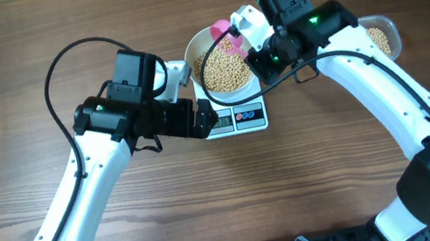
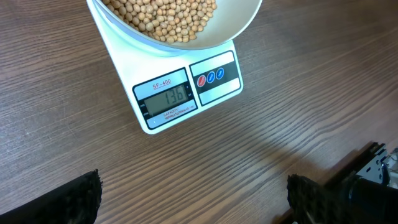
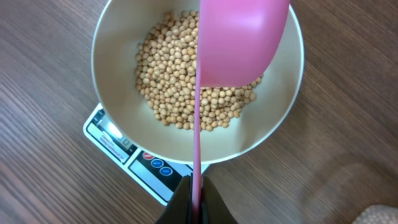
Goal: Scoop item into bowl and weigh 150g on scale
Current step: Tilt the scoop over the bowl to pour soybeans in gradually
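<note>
L gripper (image 2: 196,200) jaws wide apart, empty, just before flat white square scale (image 2: 180,93), display 136. On it sits round white bowl (image 3: 112,93) w/ small tan-yellow beans (image 3: 174,74) inside, pink plastic scoop (image 3: 242,37) above them. R gripper (image 3: 196,202) clamped on scoop handle.

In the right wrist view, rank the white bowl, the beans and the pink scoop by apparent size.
1. Round white bowl
2. Heap of small tan beans
3. Pink plastic scoop
The scoop sits nearer the camera and covers some beans, so those two are unsure.
</note>
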`<state>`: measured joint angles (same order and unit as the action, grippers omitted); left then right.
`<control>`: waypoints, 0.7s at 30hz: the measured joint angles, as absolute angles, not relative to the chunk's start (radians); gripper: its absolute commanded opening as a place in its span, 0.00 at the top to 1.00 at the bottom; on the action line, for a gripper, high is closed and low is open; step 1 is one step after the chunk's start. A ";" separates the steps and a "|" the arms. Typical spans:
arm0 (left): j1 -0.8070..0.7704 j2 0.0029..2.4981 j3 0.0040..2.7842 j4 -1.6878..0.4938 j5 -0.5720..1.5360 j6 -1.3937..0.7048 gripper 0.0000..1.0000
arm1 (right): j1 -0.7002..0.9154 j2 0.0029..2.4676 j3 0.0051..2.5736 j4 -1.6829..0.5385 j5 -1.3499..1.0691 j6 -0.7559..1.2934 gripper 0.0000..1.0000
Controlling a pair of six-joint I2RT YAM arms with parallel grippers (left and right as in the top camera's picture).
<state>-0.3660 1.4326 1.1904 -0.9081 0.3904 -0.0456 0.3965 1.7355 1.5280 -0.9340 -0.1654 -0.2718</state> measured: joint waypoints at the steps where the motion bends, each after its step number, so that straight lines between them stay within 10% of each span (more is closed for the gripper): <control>1: -0.366 1.433 1.190 -0.908 0.390 -0.046 0.00 | 0.397 1.736 1.528 -0.934 -0.160 -0.272 0.96; 21: -0.366 1.433 1.190 -0.908 0.390 -0.046 0.00 | 0.442 1.736 1.528 -0.934 0.010 -0.328 0.96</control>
